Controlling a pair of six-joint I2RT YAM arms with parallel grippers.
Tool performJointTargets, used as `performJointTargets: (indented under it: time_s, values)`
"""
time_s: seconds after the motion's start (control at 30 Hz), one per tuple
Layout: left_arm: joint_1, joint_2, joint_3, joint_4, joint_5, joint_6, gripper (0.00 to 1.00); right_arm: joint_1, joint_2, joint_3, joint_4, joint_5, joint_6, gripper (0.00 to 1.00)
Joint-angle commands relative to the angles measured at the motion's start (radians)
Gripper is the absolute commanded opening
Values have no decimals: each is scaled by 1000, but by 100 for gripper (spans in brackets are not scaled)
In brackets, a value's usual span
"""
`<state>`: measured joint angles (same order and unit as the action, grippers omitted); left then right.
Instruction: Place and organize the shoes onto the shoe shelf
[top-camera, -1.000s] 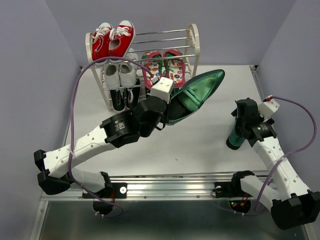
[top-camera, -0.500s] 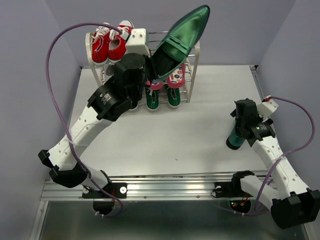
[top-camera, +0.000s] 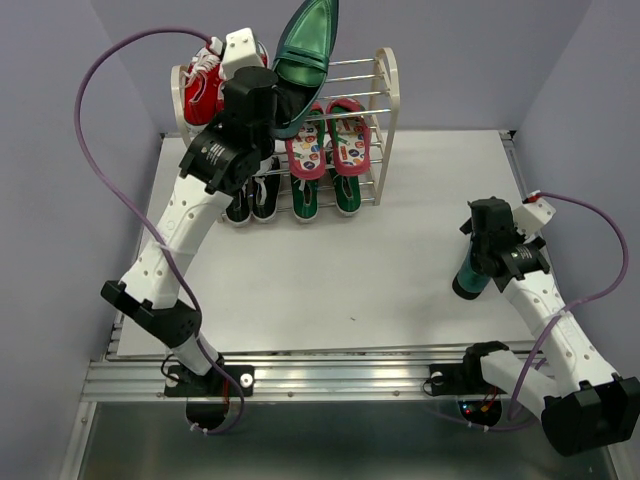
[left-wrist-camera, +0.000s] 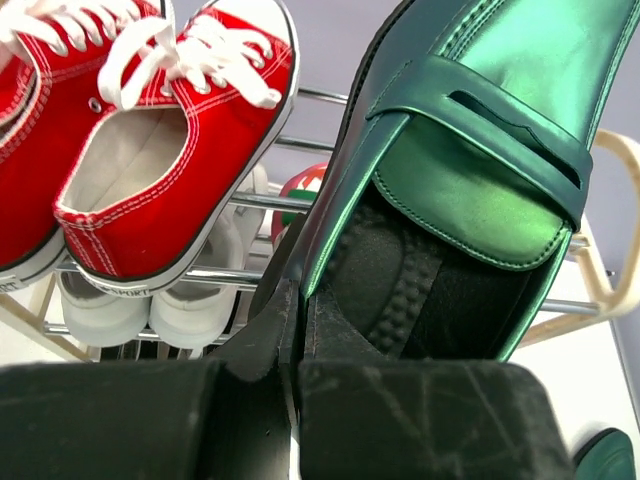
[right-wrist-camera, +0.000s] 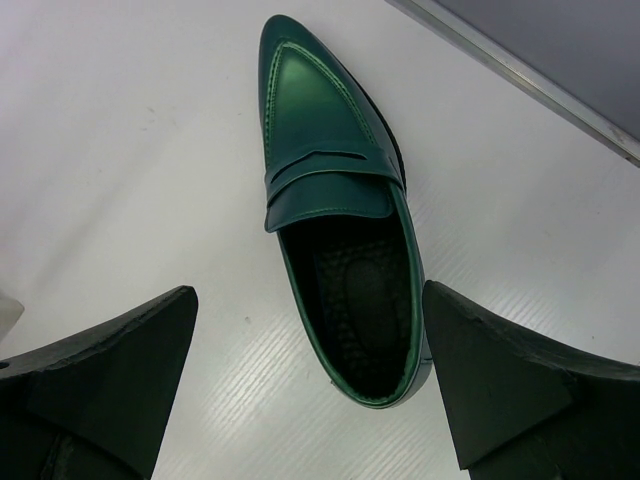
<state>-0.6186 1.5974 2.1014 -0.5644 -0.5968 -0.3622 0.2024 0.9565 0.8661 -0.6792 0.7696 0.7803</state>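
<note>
My left gripper (top-camera: 283, 103) is shut on the side wall of a glossy dark-green pointed loafer (top-camera: 306, 45). It holds the loafer toe-up over the top tier of the shoe shelf (top-camera: 389, 92), just right of the red sneakers (top-camera: 200, 90). In the left wrist view the fingers (left-wrist-camera: 255, 340) pinch the loafer's rim (left-wrist-camera: 480, 150). The flip-flops (top-camera: 330, 150) lie on a middle tier, with the green sneakers (top-camera: 328, 198) below them. My right gripper (top-camera: 478, 262) is open above the second green loafer (right-wrist-camera: 335, 210), which lies flat on the table between its fingers.
Red sneakers (left-wrist-camera: 150, 150) fill the left of the top tier. White sneakers (left-wrist-camera: 150, 310) sit on the tier below, and black sneakers (top-camera: 250, 200) are at the shelf's lower left. The white table (top-camera: 350, 270) meets purple walls behind and at both sides.
My left arm has lifted the green loafer from in front of the shelf up and back to the left, over the top tier. The right arm has not moved.
</note>
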Motion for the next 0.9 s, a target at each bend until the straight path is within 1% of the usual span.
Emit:
performJointTargets:
  time_s: [0.0,0.13,0.4,0.43,0.47,0.5,0.53,0.6,0.63,0.83,0.87]
  values:
    - [34,-8,89,117,-34,-118,0,-8,-7,-6,38,5,-9,100]
    - [80,13,83,109,15,-191,0,-8,-5,-10,47,-10,-12,100]
    - [94,35,66,107,57,-267,0,-8,1,-15,53,-27,-13,100]
    - [95,33,62,112,61,-273,14,-8,-1,-16,56,-29,-15,100]
    - [97,30,55,118,68,-282,23,-8,-1,-16,56,-32,-15,100]
    - [97,23,37,138,81,-279,35,-8,1,-18,59,-32,-16,100]
    - [95,19,20,146,86,-279,38,-8,-1,-18,58,-35,-16,100]
    - [95,10,9,156,88,-279,50,-8,1,-18,58,-36,-19,100]
    - [95,10,5,158,88,-279,53,-8,1,-18,58,-36,-18,100]
    - [97,-2,-23,187,138,-267,52,-8,-1,-18,67,-49,-27,100]
    - [97,-1,-26,189,141,-264,54,-8,-1,-19,67,-53,-29,100]
